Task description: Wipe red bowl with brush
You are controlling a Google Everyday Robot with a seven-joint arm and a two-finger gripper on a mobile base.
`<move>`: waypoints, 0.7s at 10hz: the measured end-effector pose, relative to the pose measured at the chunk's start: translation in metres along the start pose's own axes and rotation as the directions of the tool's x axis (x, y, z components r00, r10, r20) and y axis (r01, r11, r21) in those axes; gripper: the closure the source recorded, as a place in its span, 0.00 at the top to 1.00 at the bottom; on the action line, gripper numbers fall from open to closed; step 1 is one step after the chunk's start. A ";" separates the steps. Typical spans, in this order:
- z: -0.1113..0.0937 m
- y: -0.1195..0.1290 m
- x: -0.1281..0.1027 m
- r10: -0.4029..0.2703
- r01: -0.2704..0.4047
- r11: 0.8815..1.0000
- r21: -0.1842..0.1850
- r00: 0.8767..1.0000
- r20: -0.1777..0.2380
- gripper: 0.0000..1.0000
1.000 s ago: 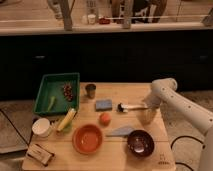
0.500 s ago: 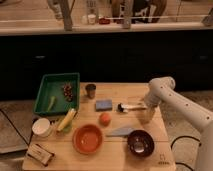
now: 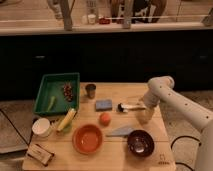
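The red bowl (image 3: 88, 138) sits at the front left-centre of the wooden table (image 3: 115, 95). The brush (image 3: 131, 106) lies flat at the right-centre, its dark bristle head pointing left and its white handle pointing right. My gripper (image 3: 144, 118) hangs from the white arm (image 3: 161, 86) at the right and is low over the table, just right of and in front of the handle's end. It is well to the right of the red bowl.
A green tray (image 3: 44, 100) with grapes (image 3: 67, 91) stands at the back left. A dark cup (image 3: 90, 90), a blue sponge (image 3: 104, 104), an orange fruit (image 3: 104, 118), a grey-blue wedge (image 3: 122, 131), a dark bowl (image 3: 140, 143), a corn cob (image 3: 66, 120), a white cup (image 3: 41, 127) and a packet (image 3: 40, 153) also lie on the table.
The arm and gripper have shifted slightly left, closer to the end of the brush handle. The brush and the bowl have not moved.
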 end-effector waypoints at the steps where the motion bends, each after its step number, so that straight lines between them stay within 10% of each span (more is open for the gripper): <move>1: 0.000 -0.001 -0.006 -0.017 0.017 1.000 -0.005 1.000 0.002 0.80; 3: 0.001 -0.001 -0.013 -0.036 0.036 0.999 -0.014 0.999 0.004 0.78; 7: 0.000 -0.003 -0.014 -0.052 0.052 0.999 -0.010 0.999 0.007 0.41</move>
